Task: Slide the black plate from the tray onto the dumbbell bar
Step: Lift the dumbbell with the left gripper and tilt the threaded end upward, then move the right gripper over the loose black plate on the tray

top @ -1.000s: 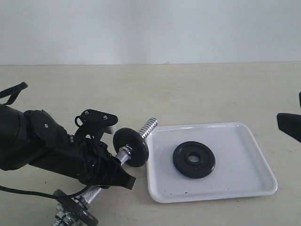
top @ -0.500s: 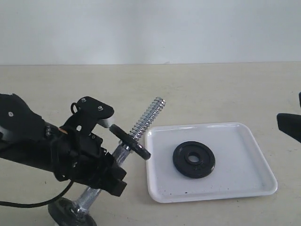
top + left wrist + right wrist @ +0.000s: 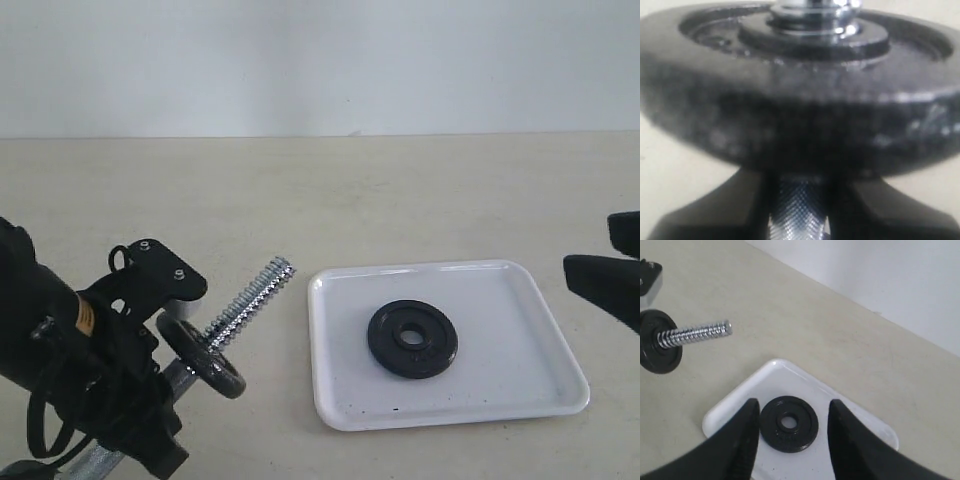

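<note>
At the wrist alone, left fingers (image 3: pixel 700 222) visibly clamp the dumbbell bar (image 3: pixel 794 212).

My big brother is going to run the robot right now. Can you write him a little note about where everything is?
Left gripper: shut on the dumbbell bar, which is tilted up with its bare threaded end pointing toward the tray. Two black discs sit on the bar.
Right gripper: open, holding nothing, off to the tray's right side.
The black plate lies flat in the tray, untouched.
Done: bar gripped and aimed.
Left: grab the plate and slide it over the threaded end.
</note>
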`<state>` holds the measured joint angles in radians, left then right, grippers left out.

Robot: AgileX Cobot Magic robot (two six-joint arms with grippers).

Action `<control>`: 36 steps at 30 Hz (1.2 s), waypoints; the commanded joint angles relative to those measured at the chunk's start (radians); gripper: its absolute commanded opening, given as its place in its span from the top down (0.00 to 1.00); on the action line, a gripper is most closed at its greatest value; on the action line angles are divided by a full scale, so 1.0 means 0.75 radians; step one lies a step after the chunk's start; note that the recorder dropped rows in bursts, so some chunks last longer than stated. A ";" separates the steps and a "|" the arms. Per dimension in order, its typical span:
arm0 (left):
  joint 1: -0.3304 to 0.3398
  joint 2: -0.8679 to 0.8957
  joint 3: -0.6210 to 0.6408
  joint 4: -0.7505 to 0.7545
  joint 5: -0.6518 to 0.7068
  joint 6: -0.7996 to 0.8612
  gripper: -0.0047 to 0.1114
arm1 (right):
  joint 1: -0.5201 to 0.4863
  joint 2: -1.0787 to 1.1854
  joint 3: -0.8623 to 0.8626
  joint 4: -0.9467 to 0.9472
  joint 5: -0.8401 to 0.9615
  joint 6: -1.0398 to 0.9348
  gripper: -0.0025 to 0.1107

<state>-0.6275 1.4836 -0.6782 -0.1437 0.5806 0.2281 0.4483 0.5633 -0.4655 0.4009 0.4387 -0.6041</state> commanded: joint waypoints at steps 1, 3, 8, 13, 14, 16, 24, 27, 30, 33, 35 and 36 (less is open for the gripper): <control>-0.001 -0.137 -0.048 -0.006 -0.154 -0.065 0.92 | 0.002 0.154 -0.023 0.011 0.007 0.027 0.63; -0.001 -0.170 -0.048 -0.006 -0.145 -0.065 0.92 | 0.002 0.239 -0.056 0.011 0.029 0.028 0.63; -0.001 -0.218 -0.048 -0.006 -0.093 -0.075 0.92 | 0.002 0.386 -0.116 0.011 0.083 0.028 0.63; -0.001 -0.229 -0.048 -0.006 -0.090 -0.105 0.92 | 0.002 0.394 -0.116 0.008 0.089 0.007 0.63; -0.001 -0.229 -0.048 -0.006 -0.087 -0.105 0.92 | 0.002 0.392 -0.116 0.008 0.089 0.006 0.63; -0.001 -0.229 -0.048 -0.006 -0.084 -0.105 0.92 | 0.002 0.392 -0.116 0.008 0.089 0.006 0.63; -0.001 -0.229 -0.048 0.014 -0.084 -0.105 0.92 | 0.002 0.392 -0.116 0.008 0.076 0.006 0.63; -0.001 -0.229 -0.048 0.018 -0.084 -0.105 0.92 | 0.002 0.392 -0.116 0.008 0.073 0.006 0.63; -0.001 -0.229 -0.048 0.008 -0.081 -0.105 0.92 | 0.002 0.392 -0.116 0.008 0.073 0.006 0.63; -0.001 -0.229 -0.048 0.008 -0.078 -0.105 0.92 | 0.002 0.392 -0.116 0.008 0.073 0.003 0.63; -0.001 -0.229 -0.048 0.011 -0.078 -0.105 0.92 | 0.002 0.392 -0.116 0.008 0.073 0.003 0.63; -0.001 -0.229 -0.048 0.013 -0.078 -0.105 0.92 | 0.002 0.392 -0.116 0.008 0.073 0.003 0.63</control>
<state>-0.6275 1.3559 -0.6812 -0.1232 0.5956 0.1589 0.4483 0.8578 -0.5455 0.4027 0.5021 -0.5931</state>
